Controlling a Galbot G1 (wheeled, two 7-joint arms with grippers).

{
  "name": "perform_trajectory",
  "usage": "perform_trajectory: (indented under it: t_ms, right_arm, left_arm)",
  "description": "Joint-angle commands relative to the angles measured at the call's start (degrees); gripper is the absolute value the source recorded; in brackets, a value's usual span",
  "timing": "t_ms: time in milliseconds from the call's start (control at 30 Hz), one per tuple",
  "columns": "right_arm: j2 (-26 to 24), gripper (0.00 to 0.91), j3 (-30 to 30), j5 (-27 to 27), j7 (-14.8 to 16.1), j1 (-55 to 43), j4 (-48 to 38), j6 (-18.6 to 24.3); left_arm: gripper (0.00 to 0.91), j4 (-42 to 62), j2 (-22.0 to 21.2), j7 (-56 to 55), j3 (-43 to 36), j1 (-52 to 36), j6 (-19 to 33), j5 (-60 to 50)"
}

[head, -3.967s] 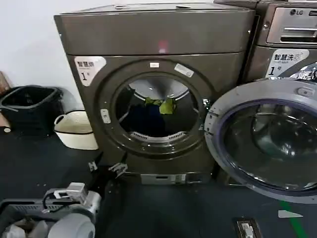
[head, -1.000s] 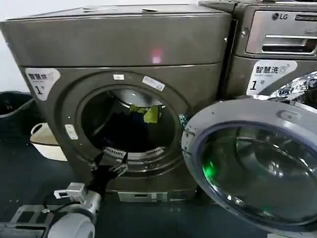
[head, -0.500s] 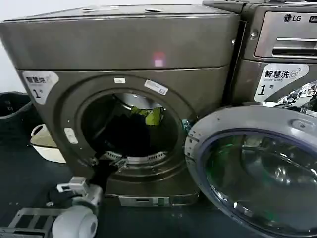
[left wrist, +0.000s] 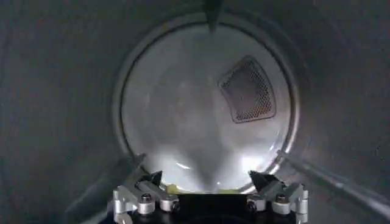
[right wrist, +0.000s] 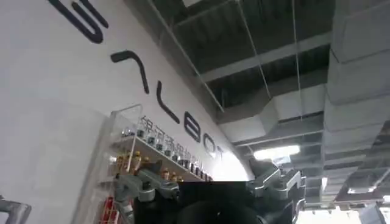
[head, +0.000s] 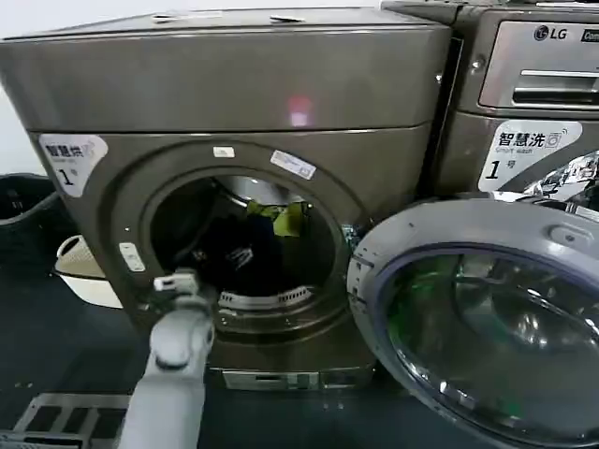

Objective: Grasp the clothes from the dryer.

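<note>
The dryer (head: 243, 140) is a big box of smooth, shiny brown-grey metal. It has a round hole in its front and a white sticker with a "1" at about 10 o'clock from the hole. Its round door (head: 487, 318) hangs wide open at 3 o'clock from the hole. The door has a thick grey rim and a bulging glass middle that shines green.

The clothes (head: 245, 248) lie inside the drum. They look soft and crumpled. A small bright yellow-green piece (head: 284, 218) sits at about 1 o'clock in the hole, on top of the big dark pile, which fills the middle and the low part.

The left arm, a smooth grey tube, comes up from 7 o'clock of the hole. The left gripper (head: 241, 254) reaches in through the hole, over the dark cloth. In the left wrist view its two pointed metal fingers (left wrist: 146, 182) stand wide apart with nothing between them. Past them is the drum's round pale back wall (left wrist: 183, 115), smooth and shiny, with a patch of fine mesh (left wrist: 247, 90).

The right gripper (right wrist: 213, 189) is off elsewhere, pointing up at a ceiling. Its fingers are spread apart too and hold nothing.
</note>
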State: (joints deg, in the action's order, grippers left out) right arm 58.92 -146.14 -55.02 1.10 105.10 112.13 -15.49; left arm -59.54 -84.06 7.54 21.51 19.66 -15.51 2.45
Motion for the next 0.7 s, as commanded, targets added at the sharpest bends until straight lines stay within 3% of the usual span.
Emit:
perform_trajectory:
  t_ms: [33,133,400,700]
  right_arm:
    - [-0.11,0.907,0.28,-0.15,0.02,-0.25,0.16,-0.02]
    - [-0.21,0.907,0.64,-0.16,-0.03,-0.64,0.17,-0.01]
    - [-0.60,0.907,0.85,0.00,0.08,-0.97,-0.20,0.11]
    - [-0.33,0.907,1.70,0.25,0.14,-1.69,0.01,0.26]
  left_arm:
    - [0.907,25.23,2.54,20.64,-9.58,-17.81,0.95,-8.13]
    - [0.907,29.39,3.14,27.17,-14.68,-20.92,2.40,-12.57]
    - [0.907,41.44,2.73,45.97,-28.38,-29.12,13.67,-29.46]
    - [0.907,49.87,1.19,54.00,-38.23,-33.21,16.55,-48.23]
